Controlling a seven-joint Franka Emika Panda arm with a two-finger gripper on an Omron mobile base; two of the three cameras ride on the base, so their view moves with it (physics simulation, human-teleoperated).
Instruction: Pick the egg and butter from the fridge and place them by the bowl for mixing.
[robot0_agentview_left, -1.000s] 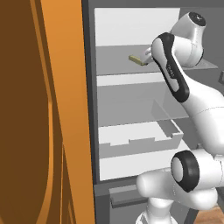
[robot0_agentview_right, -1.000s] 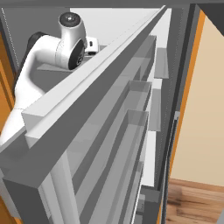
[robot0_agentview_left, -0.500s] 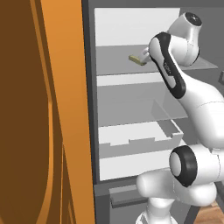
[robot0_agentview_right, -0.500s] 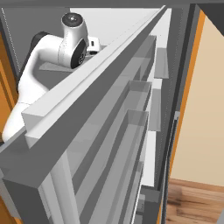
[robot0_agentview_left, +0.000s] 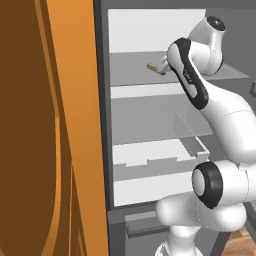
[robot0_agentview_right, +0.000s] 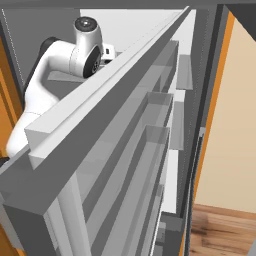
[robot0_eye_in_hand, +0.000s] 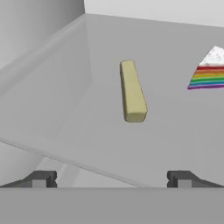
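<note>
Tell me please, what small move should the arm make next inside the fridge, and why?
Probably ease the gripper forward toward the butter. The gripper is open and holds nothing, and the butter lies on the grey shelf ahead, apart from the fingertips. It lies roughly centred between them, lengthwise along the approach, clear of the rainbow cake slice to one side.

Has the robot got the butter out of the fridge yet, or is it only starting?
Only starting. Done: the fridge door is open. In hand: the open gripper holds nothing and points at the butter, which lies on the top shelf beside a rainbow cake slice. Left: grab the butter, find the egg, carry both to the bowl.
</note>
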